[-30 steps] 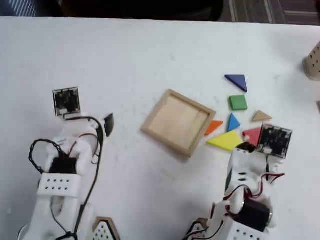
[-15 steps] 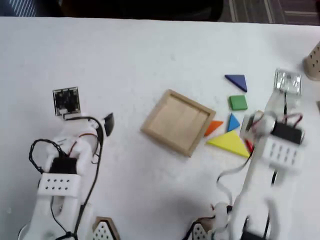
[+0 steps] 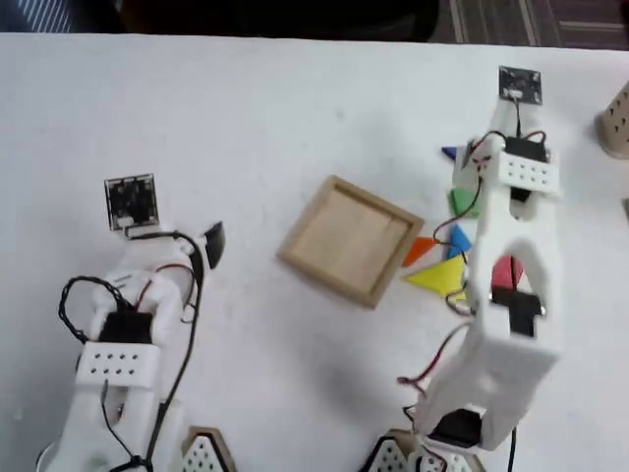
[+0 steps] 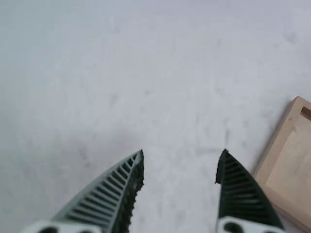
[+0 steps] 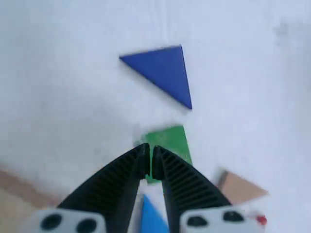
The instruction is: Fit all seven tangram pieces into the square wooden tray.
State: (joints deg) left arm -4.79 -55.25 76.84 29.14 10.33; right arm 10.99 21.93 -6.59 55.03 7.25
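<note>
**Tray empty; right arm over the pieces**

The table (image 3: 295, 98) carries the tray (image 3: 324, 280) near its centre, with nothing in it. The right arm (image 3: 511, 285) stretches over the pieces beside the tray and hides some of them. The yellow triangle (image 3: 437, 277), red piece (image 3: 503, 270), orange triangle (image 3: 420, 250) and light blue triangle (image 3: 457, 239) lie there. The right gripper (image 5: 149, 151) is clenched on nothing, tips over the green square (image 5: 167, 143). The dark blue triangle (image 5: 163, 70) lies just beyond. The left gripper (image 4: 180, 155) is spread and holds nothing, near the tray.
</note>
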